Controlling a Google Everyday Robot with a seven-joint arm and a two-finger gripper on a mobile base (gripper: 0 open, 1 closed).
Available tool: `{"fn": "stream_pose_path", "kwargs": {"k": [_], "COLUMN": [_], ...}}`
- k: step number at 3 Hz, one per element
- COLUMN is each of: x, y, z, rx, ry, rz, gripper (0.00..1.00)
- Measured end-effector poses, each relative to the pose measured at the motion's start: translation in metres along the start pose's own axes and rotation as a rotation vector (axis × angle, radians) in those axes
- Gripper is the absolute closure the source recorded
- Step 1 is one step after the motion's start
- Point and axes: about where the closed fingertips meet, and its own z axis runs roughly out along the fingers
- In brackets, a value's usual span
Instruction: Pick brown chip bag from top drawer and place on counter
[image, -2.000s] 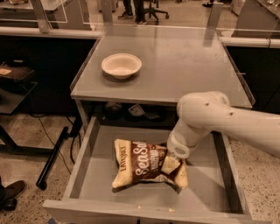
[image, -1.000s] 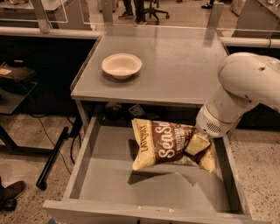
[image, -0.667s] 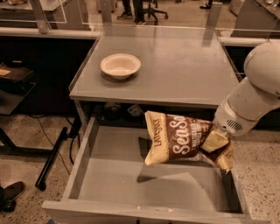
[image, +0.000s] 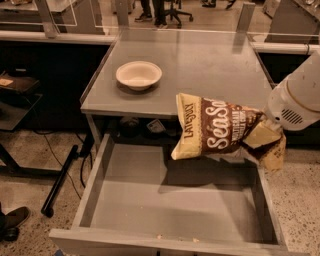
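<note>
The brown chip bag (image: 215, 127), dark brown with white lettering and cream-yellow ends, hangs in the air above the right side of the open top drawer (image: 170, 200), level with the front edge of the counter (image: 200, 65). My gripper (image: 260, 136) is shut on the bag's right end, at the right of the view. The white arm (image: 300, 97) reaches in from the right edge. The drawer's flat grey bottom is bare and carries the bag's shadow.
A white bowl (image: 139, 75) sits on the counter's left part. Dark side desks flank the counter. Cables and a black stand leg (image: 60, 177) lie on the floor at the left. A shoe (image: 12, 220) shows at the lower left.
The gripper has lifted the chip bag out of the drawer, up and to the right, until it hangs at the height of the counter's front edge. The drawer now holds nothing.
</note>
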Motion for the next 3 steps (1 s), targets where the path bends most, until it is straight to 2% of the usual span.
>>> {"fn": "stream_pose_path", "kwargs": {"k": [1,2,3], "x": [-0.044,-0.108,-0.138], "y": [-0.021,-0.052,-0.076], "z": [-0.022,-0.019,-0.002], "rx": [0.047,0.071,0.069], "ry": [-0.039,-0.051,-0.029], "rz": [-0.022,-0.049,-0.053], "gripper": [1.00,1.00,1.00]}}
